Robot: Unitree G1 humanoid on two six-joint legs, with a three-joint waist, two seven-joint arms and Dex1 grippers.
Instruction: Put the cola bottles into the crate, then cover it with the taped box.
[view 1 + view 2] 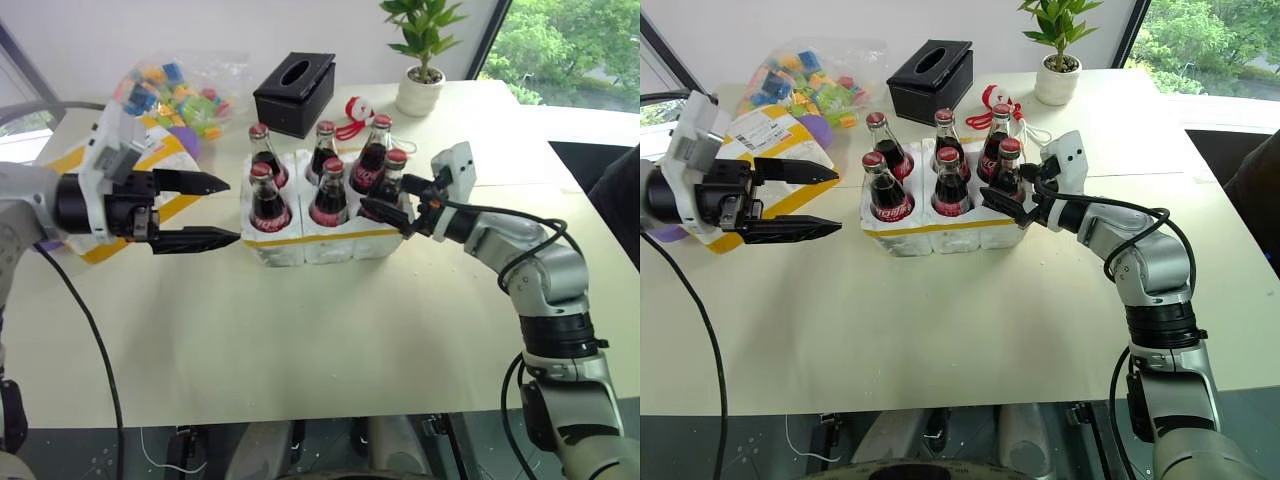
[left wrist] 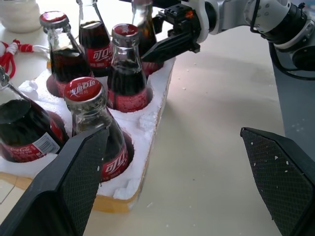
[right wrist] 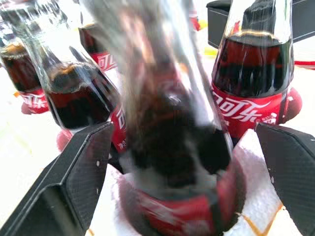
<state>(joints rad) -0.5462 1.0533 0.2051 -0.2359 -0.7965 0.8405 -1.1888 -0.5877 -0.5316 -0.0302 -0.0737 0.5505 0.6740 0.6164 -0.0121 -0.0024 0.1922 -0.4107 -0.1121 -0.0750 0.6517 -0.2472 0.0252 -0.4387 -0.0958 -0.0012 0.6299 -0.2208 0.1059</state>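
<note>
The right gripper (image 1: 403,203) stands with fingers spread either side of the sixth cola bottle (image 1: 391,181), seated in the crate (image 1: 318,243) and apparently just let go. Left gripper (image 1: 210,210) waits wide open, empty (perhaps for the taped box (image 1: 768,140), lying behind it).

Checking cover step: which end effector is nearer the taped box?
Left. The left end effector hovers just beside the taped box; the right end effector is across the crate.

Chinese Coca-Cola script on cola bottles (image 2: 125,73)
</note>
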